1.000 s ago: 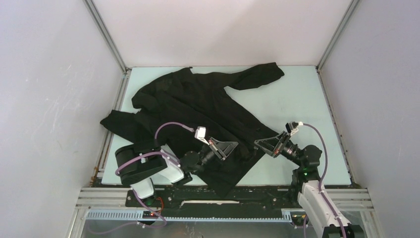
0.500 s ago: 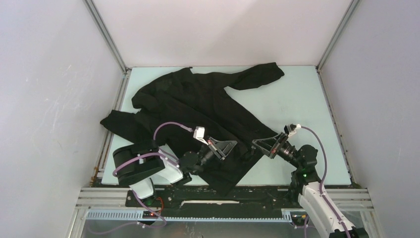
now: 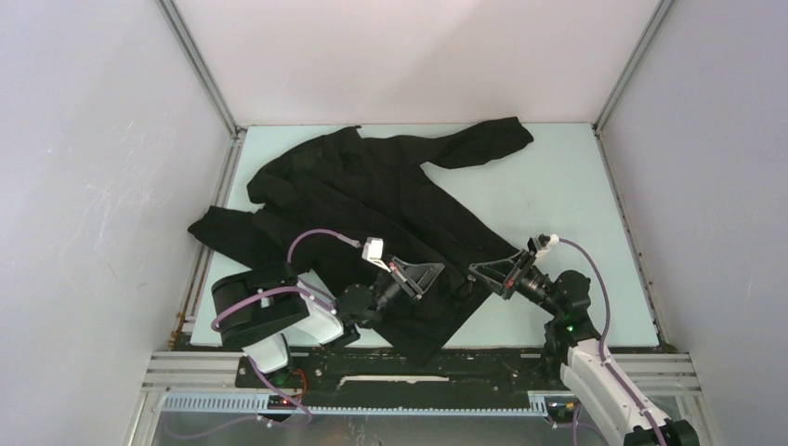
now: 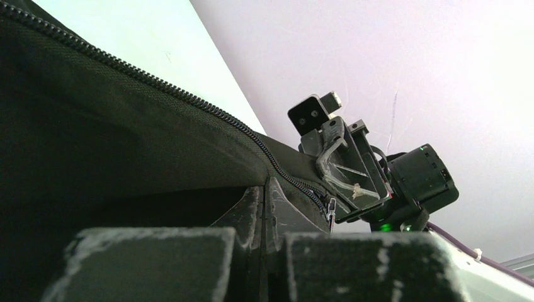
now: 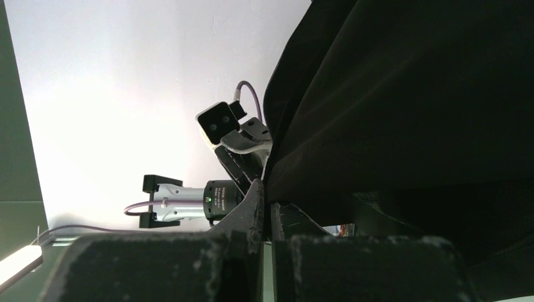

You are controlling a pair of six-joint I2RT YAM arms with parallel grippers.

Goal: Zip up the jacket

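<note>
The black jacket [image 3: 372, 195] lies spread on the pale green table [image 3: 558, 186], collar at the far left and one sleeve reaching to the far right. My left gripper [image 3: 429, 276] is shut on the jacket's lower front edge. In the left wrist view [image 4: 269, 189] it pinches fabric [image 4: 94, 138] just below the zipper teeth [image 4: 189, 94], and a small silvery zip pull [image 4: 332, 220] hangs by the teeth's end. My right gripper [image 3: 476, 272] is shut on the same hem a little to the right. In the right wrist view [image 5: 265, 192] it pinches the jacket's edge [image 5: 409, 94].
Grey enclosure walls stand on three sides, with metal frame posts [image 3: 200, 74] at the back corners. The arm bases and a black rail [image 3: 418, 367] run along the near table edge. Bare table shows to the right of the jacket.
My right gripper has moved a little to the left, closer to my left gripper, still holding the hem. My left gripper has barely moved.
</note>
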